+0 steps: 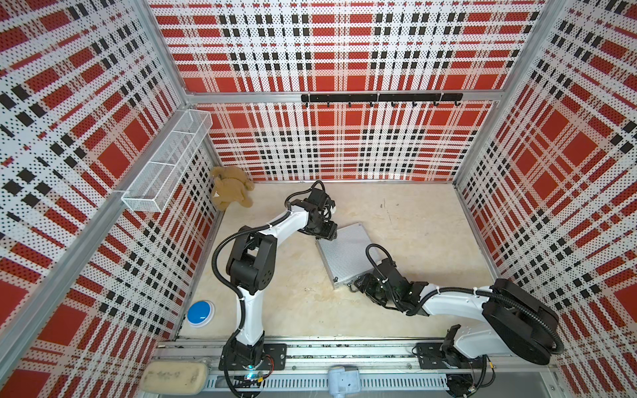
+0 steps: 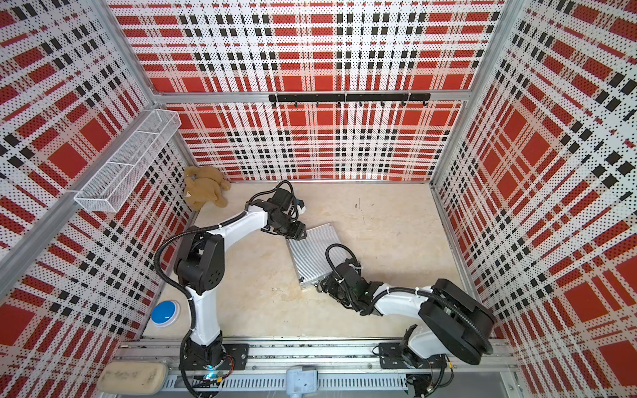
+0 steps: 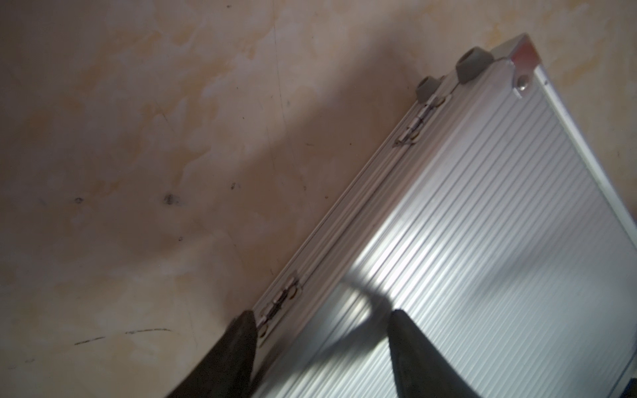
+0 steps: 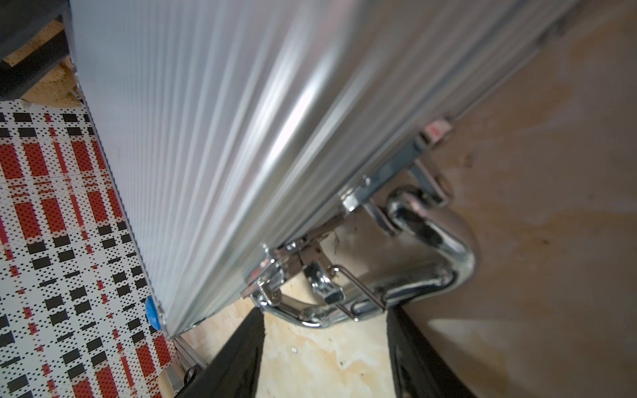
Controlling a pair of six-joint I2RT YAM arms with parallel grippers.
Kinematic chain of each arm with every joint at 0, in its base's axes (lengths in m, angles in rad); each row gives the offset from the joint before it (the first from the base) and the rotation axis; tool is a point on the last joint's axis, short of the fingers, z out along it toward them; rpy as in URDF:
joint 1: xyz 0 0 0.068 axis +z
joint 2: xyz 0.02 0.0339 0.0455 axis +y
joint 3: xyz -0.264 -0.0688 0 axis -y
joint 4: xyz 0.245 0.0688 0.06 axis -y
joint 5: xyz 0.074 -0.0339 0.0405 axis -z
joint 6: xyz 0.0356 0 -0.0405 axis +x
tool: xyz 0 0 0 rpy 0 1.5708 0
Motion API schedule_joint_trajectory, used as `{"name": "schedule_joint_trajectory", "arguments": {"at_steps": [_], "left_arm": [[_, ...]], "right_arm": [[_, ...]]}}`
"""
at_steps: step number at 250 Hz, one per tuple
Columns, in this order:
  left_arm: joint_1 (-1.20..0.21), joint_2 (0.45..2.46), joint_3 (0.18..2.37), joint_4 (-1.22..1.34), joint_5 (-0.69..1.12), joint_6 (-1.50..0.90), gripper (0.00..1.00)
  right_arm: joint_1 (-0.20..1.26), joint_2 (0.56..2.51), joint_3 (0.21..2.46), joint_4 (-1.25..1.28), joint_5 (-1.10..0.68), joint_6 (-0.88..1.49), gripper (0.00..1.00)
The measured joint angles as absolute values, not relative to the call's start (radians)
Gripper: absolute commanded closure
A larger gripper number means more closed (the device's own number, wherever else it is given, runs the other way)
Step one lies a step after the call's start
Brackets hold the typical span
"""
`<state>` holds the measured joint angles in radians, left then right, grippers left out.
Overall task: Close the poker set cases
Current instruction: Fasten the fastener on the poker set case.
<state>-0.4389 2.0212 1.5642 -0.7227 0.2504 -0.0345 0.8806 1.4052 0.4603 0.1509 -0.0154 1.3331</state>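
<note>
The poker set case is a silver ribbed briefcase lying flat on the floor with its lid down. My left gripper stands open over its far left corner. One finger is beside a hinge, the other above the ribbed lid. My right gripper is open at the near edge, its tips just short of the chrome handle. A latch sticks out there with its wire loop loose.
A tan teddy bear sits in the back left corner. A blue round button lies by the left wall. A white wire basket hangs on that wall, and a black hook rail on the back wall.
</note>
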Motion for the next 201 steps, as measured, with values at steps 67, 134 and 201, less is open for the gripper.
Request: {"name": "schedule_joint_trajectory", "arguments": {"at_steps": [67,134,201], "left_arm": [[-0.439,2.021,1.558,-0.711,0.255,-0.028,0.38],[-0.439,2.02,1.553,-0.702,0.258,-0.025,0.38],[-0.439,2.016,1.545,-0.692,0.258,-0.021,0.39]], "right_arm": [[0.881,1.386,0.464,0.125,-0.005,1.332,0.43],[0.881,1.382,0.464,0.124,0.002,1.332,0.43],[0.881,1.365,0.464,0.122,0.009,1.332,0.44]]}}
